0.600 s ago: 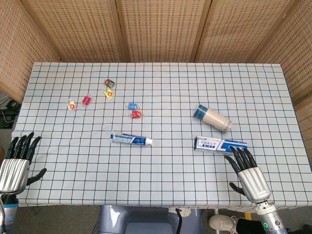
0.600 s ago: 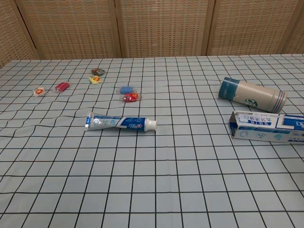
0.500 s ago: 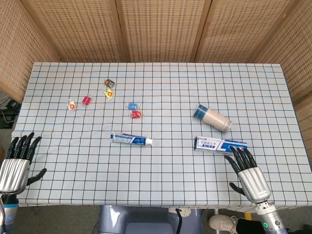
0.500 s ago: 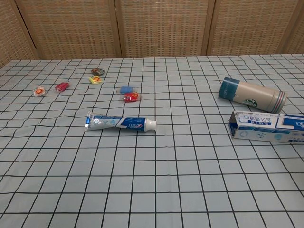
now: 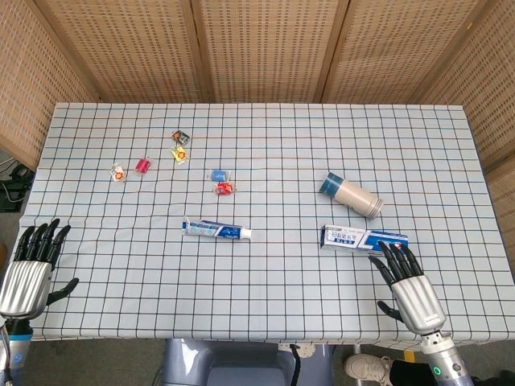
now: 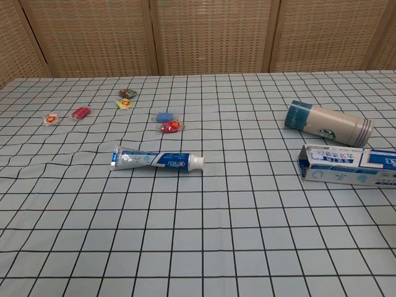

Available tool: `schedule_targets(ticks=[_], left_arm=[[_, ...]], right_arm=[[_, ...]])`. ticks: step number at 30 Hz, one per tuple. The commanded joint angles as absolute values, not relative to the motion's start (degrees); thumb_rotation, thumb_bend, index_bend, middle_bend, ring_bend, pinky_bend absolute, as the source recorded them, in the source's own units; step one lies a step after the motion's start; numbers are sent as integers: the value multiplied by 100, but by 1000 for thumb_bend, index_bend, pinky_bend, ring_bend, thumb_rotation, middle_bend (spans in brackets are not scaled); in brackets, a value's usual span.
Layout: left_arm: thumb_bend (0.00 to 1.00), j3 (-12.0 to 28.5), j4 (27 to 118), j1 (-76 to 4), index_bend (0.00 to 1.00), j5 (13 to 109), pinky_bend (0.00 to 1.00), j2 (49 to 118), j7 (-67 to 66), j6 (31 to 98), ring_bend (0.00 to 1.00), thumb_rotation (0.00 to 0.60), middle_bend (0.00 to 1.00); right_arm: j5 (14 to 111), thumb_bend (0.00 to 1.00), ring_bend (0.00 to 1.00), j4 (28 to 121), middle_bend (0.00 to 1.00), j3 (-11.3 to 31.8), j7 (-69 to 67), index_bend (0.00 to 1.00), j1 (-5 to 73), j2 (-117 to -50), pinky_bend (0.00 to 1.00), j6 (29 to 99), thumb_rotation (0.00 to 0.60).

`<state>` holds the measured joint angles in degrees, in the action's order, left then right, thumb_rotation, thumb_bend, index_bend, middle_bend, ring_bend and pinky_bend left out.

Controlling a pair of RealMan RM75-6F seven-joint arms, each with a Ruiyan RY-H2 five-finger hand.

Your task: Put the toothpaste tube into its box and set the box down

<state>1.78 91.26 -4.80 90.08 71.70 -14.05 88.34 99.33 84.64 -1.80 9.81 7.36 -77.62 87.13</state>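
Observation:
A blue and white toothpaste tube (image 5: 216, 231) (image 6: 157, 159) lies flat on the checked cloth near the table's middle, white cap to the right. Its box (image 5: 364, 239) (image 6: 348, 166) lies on its side at the right, open flap end facing left. My right hand (image 5: 409, 286) hovers open at the front edge, fingertips close to the box's right end, holding nothing. At the front left corner my left hand (image 5: 30, 267) is open and empty, far from the tube. Neither hand shows in the chest view.
A beige tumbler with a blue cap (image 5: 350, 195) (image 6: 328, 124) lies on its side just behind the box. Several small wrapped sweets (image 5: 224, 188) (image 6: 169, 126) are scattered behind and to the left of the tube. Woven screens stand around the table.
My left hand has not moved. The right hand, tube and box stay where they were.

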Motion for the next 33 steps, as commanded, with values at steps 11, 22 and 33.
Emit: schedule_targets(ticks=[11,22,33], left_arm=[[187,173,9133,-495,95,9061,0,7202,-1422,8862,0,600,0],[244,562,9540,-1083,248,8775,63,7174,-1735,8149,48,600,0],[247,1407,9631,-2601,262,7055,76,7837,-3223,6273,69,600,9]], right_arm=[[9926,185,0,8448,0,-183,959,184,736,-7759,65,8706,600],[9845,185,0,8453,0,-153,856,184,737,-7730,65,8682,600],[9590,184,0,8349,0,-81,725,186,782,-7752,65,8485,600]])
